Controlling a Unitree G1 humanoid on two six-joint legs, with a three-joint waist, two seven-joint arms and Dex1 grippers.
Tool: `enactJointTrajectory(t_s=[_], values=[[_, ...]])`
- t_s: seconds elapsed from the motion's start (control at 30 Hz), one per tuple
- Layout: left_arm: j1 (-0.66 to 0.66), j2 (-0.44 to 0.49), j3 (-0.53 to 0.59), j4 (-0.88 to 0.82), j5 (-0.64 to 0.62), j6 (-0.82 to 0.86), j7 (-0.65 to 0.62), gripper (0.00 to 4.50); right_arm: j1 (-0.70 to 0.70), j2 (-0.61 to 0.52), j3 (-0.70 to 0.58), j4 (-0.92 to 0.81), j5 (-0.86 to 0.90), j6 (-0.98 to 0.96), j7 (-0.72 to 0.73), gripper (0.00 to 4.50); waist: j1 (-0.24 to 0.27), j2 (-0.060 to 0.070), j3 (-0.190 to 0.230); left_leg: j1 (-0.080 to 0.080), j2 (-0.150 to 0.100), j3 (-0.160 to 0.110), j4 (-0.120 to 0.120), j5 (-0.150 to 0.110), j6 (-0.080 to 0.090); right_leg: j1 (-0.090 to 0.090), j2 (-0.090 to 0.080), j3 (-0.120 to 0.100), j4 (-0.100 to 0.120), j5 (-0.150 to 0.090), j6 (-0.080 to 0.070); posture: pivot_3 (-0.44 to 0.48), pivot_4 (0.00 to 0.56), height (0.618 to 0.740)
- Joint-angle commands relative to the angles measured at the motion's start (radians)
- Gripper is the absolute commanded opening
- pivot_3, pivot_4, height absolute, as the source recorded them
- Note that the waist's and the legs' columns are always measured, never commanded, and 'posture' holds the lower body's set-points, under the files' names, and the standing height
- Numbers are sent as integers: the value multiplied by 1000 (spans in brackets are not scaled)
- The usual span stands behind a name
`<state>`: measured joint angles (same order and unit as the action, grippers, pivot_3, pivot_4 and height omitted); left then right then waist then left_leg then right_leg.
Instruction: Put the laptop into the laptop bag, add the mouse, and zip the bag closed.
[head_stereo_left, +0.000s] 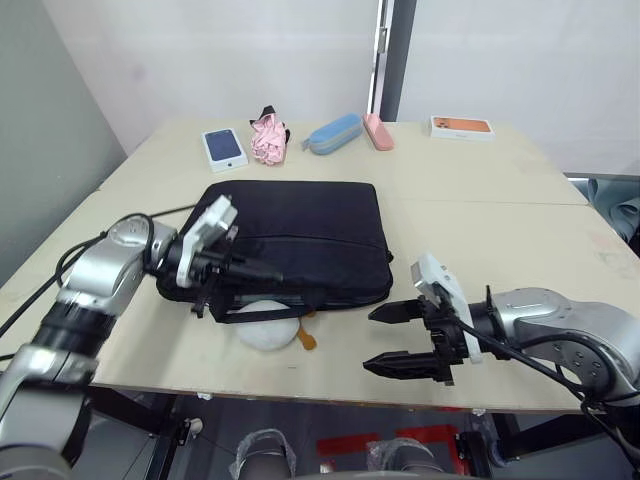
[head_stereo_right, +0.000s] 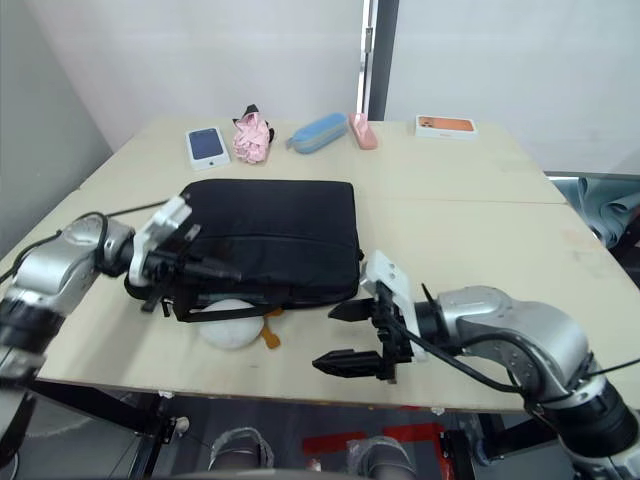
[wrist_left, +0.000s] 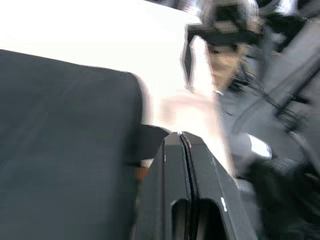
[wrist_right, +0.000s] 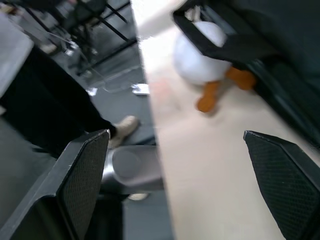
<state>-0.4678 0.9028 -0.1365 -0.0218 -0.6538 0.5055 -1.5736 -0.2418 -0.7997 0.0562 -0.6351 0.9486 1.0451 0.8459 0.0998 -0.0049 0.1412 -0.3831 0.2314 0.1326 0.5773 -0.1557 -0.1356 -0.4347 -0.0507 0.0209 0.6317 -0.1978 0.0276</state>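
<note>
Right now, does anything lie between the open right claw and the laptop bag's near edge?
Nothing visible does. The right claw hangs open over bare table just off the near right corner of the laptop bag. The white rounded object with orange tabs lies further left, under the bag's strap, off that path.

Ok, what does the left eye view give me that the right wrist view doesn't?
Left eye: the whole bag, the left gripper shut at its near edge, a blue case beyond. Right wrist: a shoe on the floor below the table edge. Both: the open right gripper, the bag's strap over a white rounded object.
</note>
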Motion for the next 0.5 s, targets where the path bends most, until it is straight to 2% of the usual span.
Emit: enactJointTrajectory(t_s=[0.03,0.13,0.27,0.5], values=[[88,60,-21,-164,-20,-7,-41,36,14,-31,-50,-49,43,-15,27,4500,-1,0,0,0,0,0,-1,-1,2,0,0,0,0,0,0,0,150,740],[155,65,-26,-191,13,-29,-30,36,14,-46,-59,-47,51,-16,26,4500,-1,0,0,1,0,0,0,-2,5,1,0,0,1,0,0,0,150,740],[232,14,-22,-150,104,-137,43,36,18,-67,-71,-50,54,-16,20,4500,-2,0,0,2,0,1,1,-2,5,1,0,1,2,0,0,0,150,740],[257,-67,2,-52,197,-261,121,36,25,-81,-84,-61,66,-16,14,4500,-2,0,0,1,0,1,0,-2,5,1,0,1,0,0,0,0,150,740]])
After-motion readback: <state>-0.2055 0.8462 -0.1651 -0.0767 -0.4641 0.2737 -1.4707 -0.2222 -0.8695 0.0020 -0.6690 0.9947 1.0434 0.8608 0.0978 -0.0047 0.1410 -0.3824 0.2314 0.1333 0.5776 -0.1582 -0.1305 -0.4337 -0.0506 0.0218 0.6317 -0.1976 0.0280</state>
